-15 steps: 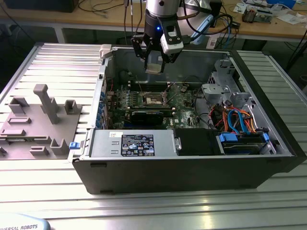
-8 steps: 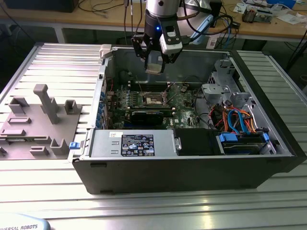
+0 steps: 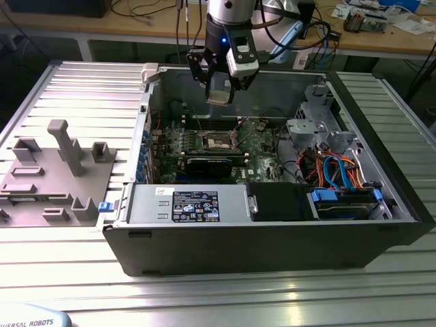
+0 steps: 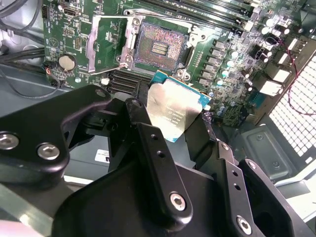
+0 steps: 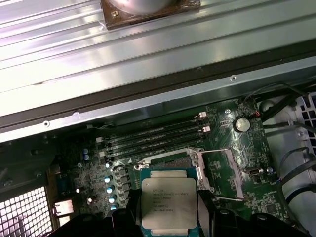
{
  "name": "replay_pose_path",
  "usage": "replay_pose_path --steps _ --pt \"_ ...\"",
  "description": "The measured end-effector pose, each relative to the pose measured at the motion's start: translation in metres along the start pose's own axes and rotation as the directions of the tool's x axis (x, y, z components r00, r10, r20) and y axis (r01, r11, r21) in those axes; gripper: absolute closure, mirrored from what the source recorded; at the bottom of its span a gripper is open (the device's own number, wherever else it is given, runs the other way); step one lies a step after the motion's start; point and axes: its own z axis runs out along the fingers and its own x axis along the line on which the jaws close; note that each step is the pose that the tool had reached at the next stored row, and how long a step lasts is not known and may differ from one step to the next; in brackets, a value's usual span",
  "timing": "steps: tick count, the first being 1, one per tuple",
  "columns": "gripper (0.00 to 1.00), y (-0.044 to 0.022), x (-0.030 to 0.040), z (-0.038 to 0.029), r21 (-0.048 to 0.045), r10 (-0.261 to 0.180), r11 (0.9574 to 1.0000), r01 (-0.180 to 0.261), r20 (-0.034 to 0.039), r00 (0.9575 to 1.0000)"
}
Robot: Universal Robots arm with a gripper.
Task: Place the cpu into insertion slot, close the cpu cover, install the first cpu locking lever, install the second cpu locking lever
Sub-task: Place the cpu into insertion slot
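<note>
My gripper (image 3: 219, 94) hangs above the open computer case, shut on the cpu (image 3: 218, 98), a flat square chip with a silvery top. In the second wrist view the cpu (image 4: 175, 111) (image 5: 169, 202) sits tilted between the black fingers (image 4: 143, 111), well above the board. The insertion slot (image 4: 160, 47) lies open below it, with a dark frame and tan contact centre; in the exterior view the insertion slot (image 3: 219, 140) is straight under the gripper. The cpu cover (image 4: 129, 42) (image 5: 200, 170) stands flipped open beside the slot. A thin wire lever (image 5: 228, 198) lies raised by the cover.
A long black graphics card (image 3: 208, 163) lies in front of the slot. The power supply (image 3: 187, 204) and a drive bay with blue cables (image 3: 340, 177) fill the case's near side. A grey fixture tray (image 3: 54, 170) sits at the exterior view's left. Memory slots (image 5: 158, 136) run beside the socket.
</note>
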Motion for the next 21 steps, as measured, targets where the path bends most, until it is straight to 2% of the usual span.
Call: replay_pose_path --steps 21 --pt "0.46 0.0 0.0 0.0003 -0.0006 0.016 0.9999 -0.016 0.0015 0.9999"
